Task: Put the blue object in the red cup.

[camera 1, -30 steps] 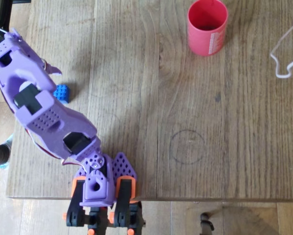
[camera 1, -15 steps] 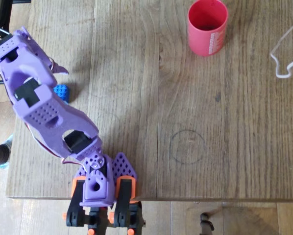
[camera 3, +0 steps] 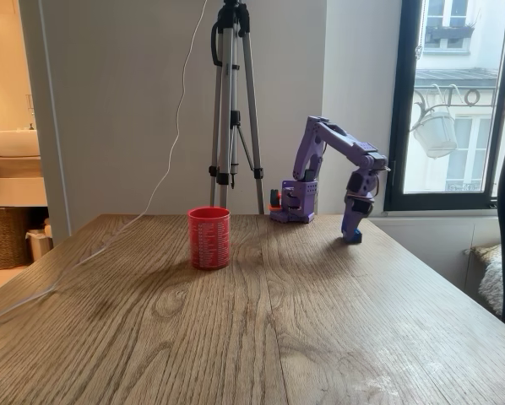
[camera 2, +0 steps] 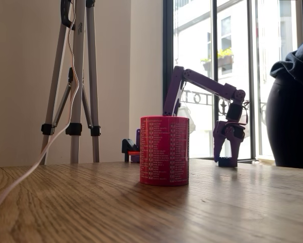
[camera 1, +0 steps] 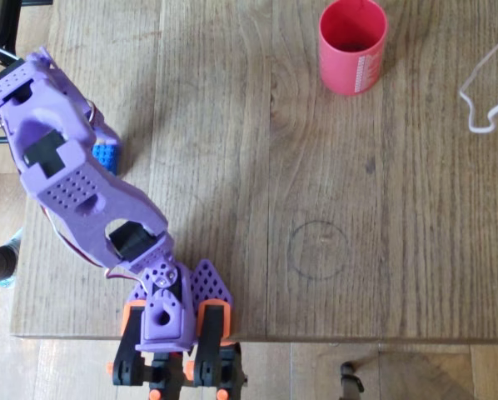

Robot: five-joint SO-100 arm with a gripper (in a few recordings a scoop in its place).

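Overhead view has the gripper (camera 1: 102, 143) down over the brick (camera 1: 106, 157), jaws apart, one either side of it. A shallow pinch could squirt the brick sideways. Far beyond the jaws stands the cup (camera 1: 352, 46), so a loose hold risks a drop.

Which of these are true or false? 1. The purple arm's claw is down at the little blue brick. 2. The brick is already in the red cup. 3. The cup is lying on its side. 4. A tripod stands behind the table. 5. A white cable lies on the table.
1. True: the gripper is lowered around the blue brick.
2. False: the brick sits on the wooden table, far from the red cup.
3. False: the cup stands upright.
4. True: the tripod is behind the table.
5. True: the white cable lies there.
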